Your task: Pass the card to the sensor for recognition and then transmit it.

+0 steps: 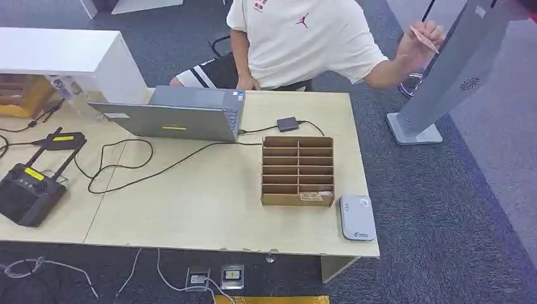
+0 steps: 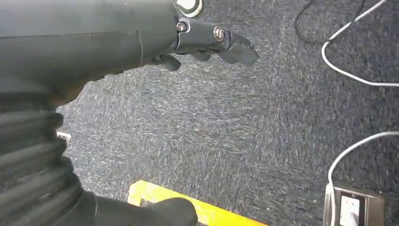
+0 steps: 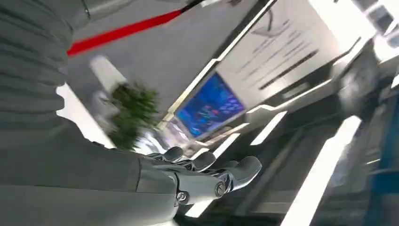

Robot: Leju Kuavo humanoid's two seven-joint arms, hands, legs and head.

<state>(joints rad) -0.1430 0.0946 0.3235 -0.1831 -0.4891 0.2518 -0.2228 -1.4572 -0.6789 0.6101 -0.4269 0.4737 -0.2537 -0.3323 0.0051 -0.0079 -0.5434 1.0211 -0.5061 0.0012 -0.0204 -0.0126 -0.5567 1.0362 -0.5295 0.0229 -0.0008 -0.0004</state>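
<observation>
Grey-blue carpet covers the floor around a pale wooden tabletop (image 1: 209, 209). At the far right, beyond the tabletop's corner, a person (image 1: 297, 38) in a white shirt holds a small pinkish card (image 1: 423, 38) up between the fingers, just beside a tall grey slanted stand (image 1: 456, 69) on a flat base. On the tabletop, a brown cardboard organiser (image 1: 297, 171) with two columns of slots serves as landmark: a white and grey card reader (image 1: 358, 217) lies just to its right near the front edge, a small black adapter (image 1: 287, 123) with a cable sits behind it, and an open grey laptop (image 1: 183, 114) stands to its left rear. Well to the organiser's left lie a black remote controller (image 1: 28, 190) with antennas and loose black cables. Below the front edge, a floor socket (image 1: 215, 277) with white cables sits on the carpet. The left robot hand (image 2: 207, 42) hangs above the carpet, fingers loosely apart and holding nothing. The right robot hand (image 3: 207, 172) is lifted toward a blurred ceiling with light strips and a blue screen, fingers extended and holding nothing.
</observation>
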